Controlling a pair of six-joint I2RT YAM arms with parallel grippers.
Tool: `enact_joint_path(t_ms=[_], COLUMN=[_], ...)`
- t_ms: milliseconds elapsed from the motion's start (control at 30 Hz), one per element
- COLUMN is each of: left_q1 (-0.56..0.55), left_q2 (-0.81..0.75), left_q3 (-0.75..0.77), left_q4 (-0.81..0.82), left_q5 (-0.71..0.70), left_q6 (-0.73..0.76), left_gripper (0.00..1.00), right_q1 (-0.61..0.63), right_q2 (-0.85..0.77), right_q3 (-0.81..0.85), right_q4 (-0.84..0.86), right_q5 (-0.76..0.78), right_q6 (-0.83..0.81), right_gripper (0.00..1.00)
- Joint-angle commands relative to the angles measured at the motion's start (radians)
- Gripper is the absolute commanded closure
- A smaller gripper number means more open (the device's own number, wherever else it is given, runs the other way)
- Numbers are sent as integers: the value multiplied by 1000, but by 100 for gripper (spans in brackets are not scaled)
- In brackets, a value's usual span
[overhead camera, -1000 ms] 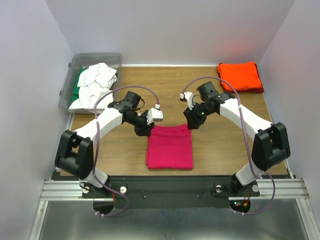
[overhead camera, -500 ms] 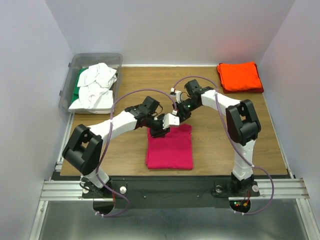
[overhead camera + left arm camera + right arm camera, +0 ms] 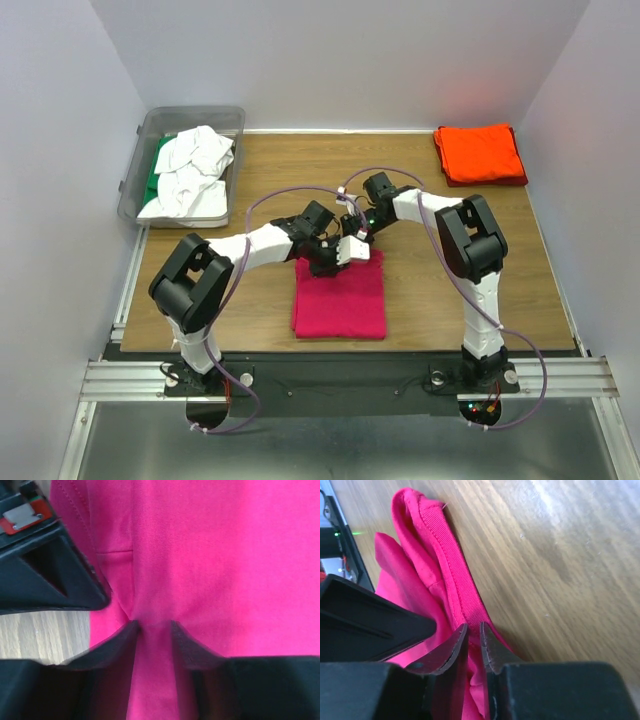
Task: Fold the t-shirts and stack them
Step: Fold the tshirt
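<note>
Magenta t-shirt (image 3: 340,300): folded flat at the near middle of the desk (image 3: 430,290), long axis running near to far, ribbed edge bunched at the far end.
Left gripper (image 3: 152,627): closing on a raised ridge of the magenta cloth at that far end.
Right gripper (image 3: 472,630): pinching the ribbed edge, just beside the left one.
Orange-red t-shirt (image 3: 480,153): folded, far right corner, well apart.
Bin (image 3: 135,175): far left, holding crumpled white t-shirts (image 3: 195,165) over a green t-shirt (image 3: 160,165).
In the way: both wrists crowded over the far end.
</note>
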Motion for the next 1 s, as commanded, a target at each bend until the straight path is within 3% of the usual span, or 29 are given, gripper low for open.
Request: enact_joint_path(t_ms=[0, 133, 367, 967], left_q1=[-9, -12, -11, 80], left_q2=[-23, -101, -202, -49], left_q3=[39, 19, 26, 137], left_q4=[18, -6, -32, -15], left_q5=[16, 48, 30, -8], left_q6=[3, 0, 8, 100], left_gripper=[80, 100, 100, 100], right_q1=[11, 11, 10, 10], right_q2=[16, 15, 13, 9], right_q3=[-38, -64, -93, -106], right_q4=[51, 57, 66, 64], right_q5=[19, 8, -1, -10], right_q6=[-5, -2, -8, -30], right_gripper=[80, 81, 83, 83])
